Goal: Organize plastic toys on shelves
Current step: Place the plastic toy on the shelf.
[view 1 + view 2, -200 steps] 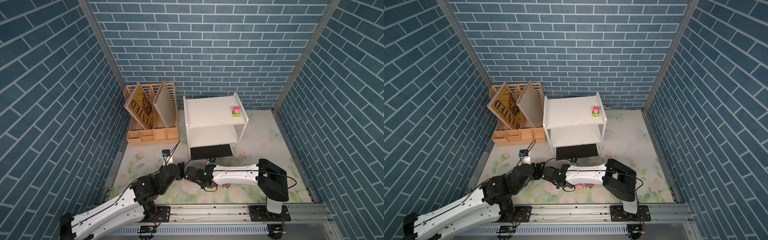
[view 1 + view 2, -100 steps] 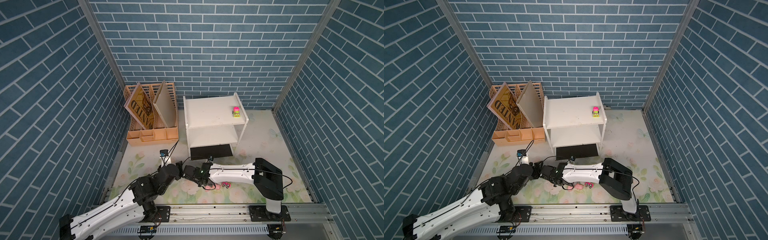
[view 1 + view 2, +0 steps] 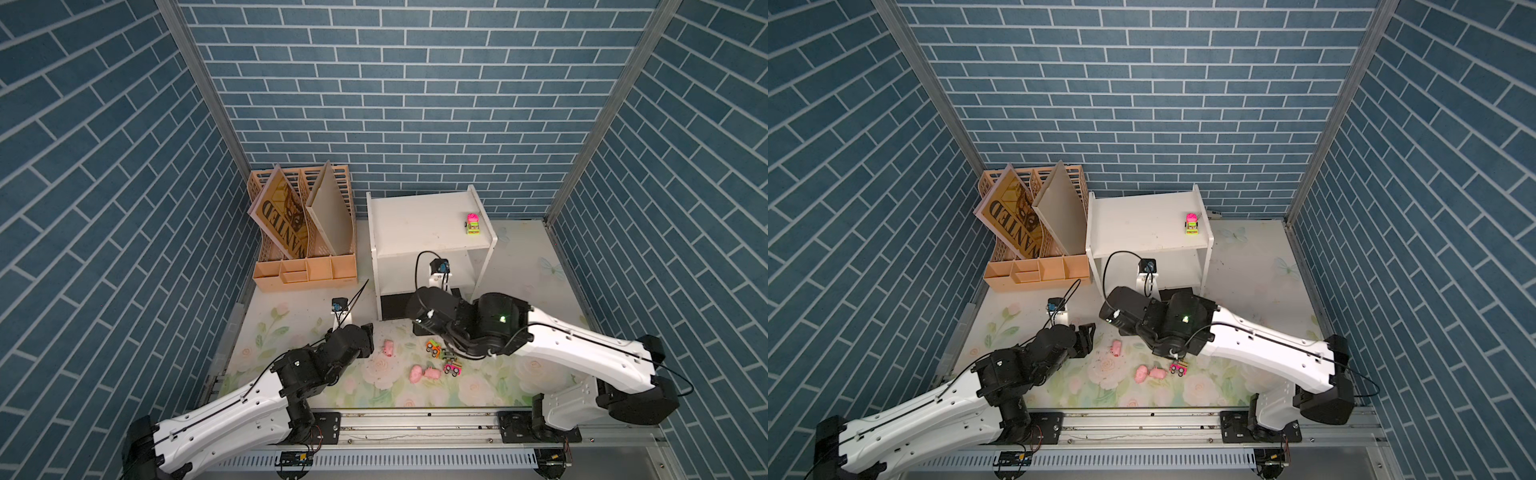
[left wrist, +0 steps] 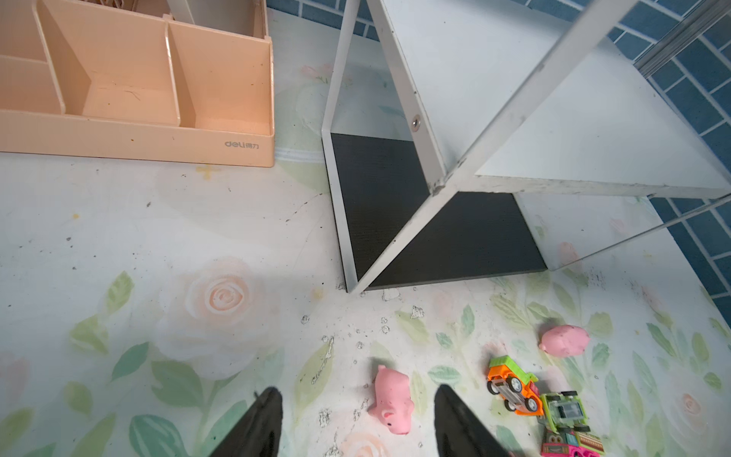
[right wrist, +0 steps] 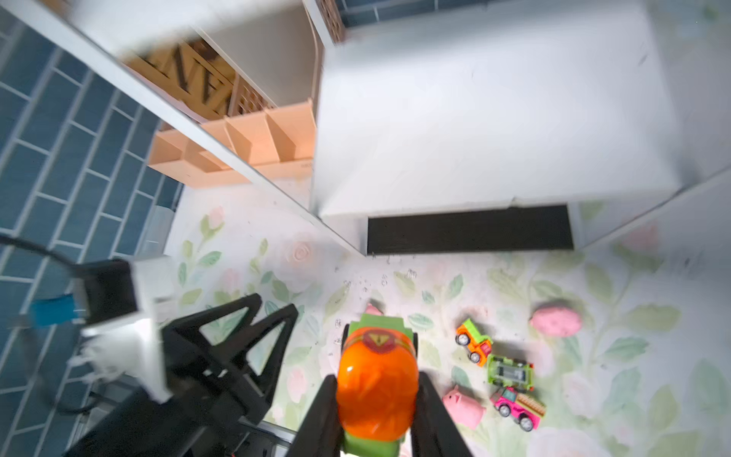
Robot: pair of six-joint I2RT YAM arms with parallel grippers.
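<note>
1. Right gripper (image 5: 375,382): jaws clamped on a green plastic toy truck with an orange drum (image 5: 377,399), one finger on each flank. The truck is held clear of the floral mat (image 3: 519,266), in front of the white shelf unit (image 3: 415,224).
2. Left gripper (image 4: 356,391): fingers apart, gripping nothing. In its wrist view a rounded pink pig figure (image 4: 389,403) lies on the mat between the fingers, nearer one of them. Contact cannot be told.
3. Shelf unit: upright by the back wall, dark bottom board. A pink-and-green toy truck (image 3: 472,223) stands on the top board, near the side panel.
4. On the mat before the shelves, close together: orange toy truck (image 3: 432,348), pale green toy truck (image 3: 448,355), pink toy truck (image 3: 453,369).
5. Second pink pig (image 3: 415,374) and third pink pig (image 3: 432,374) lie side by side, just beside the pink toy truck. Fourth pink pig (image 5: 553,322) lies apart, beyond the trucks.
6. Peach slotted organizer (image 3: 305,274) stands beside the shelves, holding a "WANTED" board (image 3: 278,216).
</note>
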